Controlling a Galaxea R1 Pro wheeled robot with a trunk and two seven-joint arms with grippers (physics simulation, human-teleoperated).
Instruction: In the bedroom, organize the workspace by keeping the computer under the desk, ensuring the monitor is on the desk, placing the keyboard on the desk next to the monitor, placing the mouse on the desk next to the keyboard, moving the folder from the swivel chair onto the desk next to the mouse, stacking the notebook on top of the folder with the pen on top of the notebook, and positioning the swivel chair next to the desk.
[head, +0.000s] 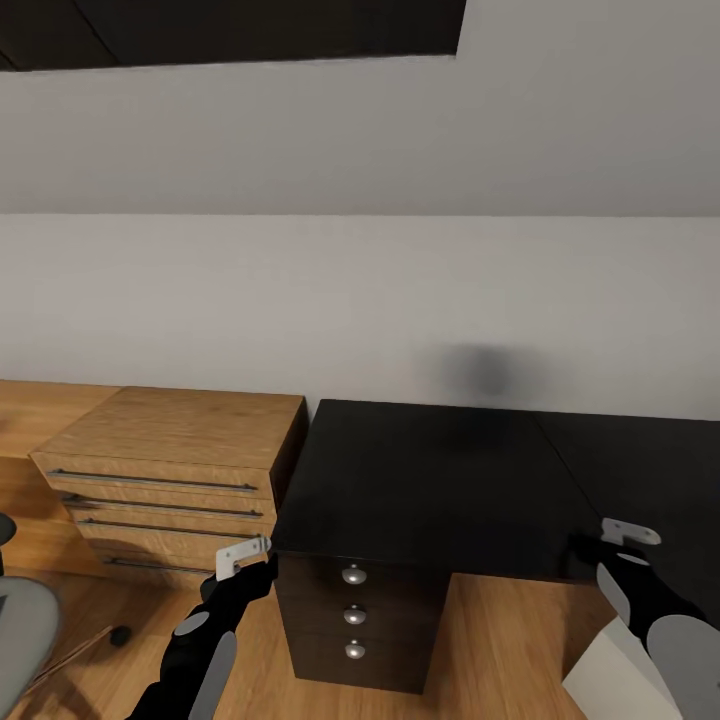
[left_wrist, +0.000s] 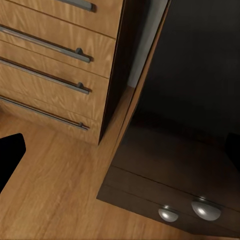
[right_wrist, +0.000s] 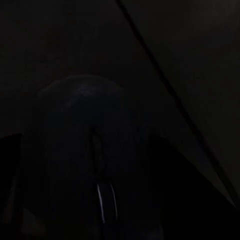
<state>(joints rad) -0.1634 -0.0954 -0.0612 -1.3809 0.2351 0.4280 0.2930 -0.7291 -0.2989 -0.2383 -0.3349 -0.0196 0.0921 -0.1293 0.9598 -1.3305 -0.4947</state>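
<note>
The desk (head: 430, 480) shows its glossy black top from centre to right, against the pale wall. My right gripper (head: 598, 548) hovers just over the desk's front edge at the right. In the right wrist view a rounded black mouse (right_wrist: 95, 165) with a scroll wheel sits very close between the fingers, over the dark desk top (right_wrist: 190, 60). My left gripper (head: 247, 556) hangs open in front of the desk's left corner, above the floor, holding nothing. The swivel chair's grey seat (head: 22, 625) peeks in at the far left. A white-grey computer (head: 612, 680) corner stands on the floor at the lower right.
A light wooden drawer chest (head: 170, 470) stands left of the desk, also seen as a wooden chest (left_wrist: 55, 65) from the left wrist. A black drawer unit (head: 355, 620) with round knobs sits under the desk's left end. A small dark object (head: 120, 635) lies on the plank floor.
</note>
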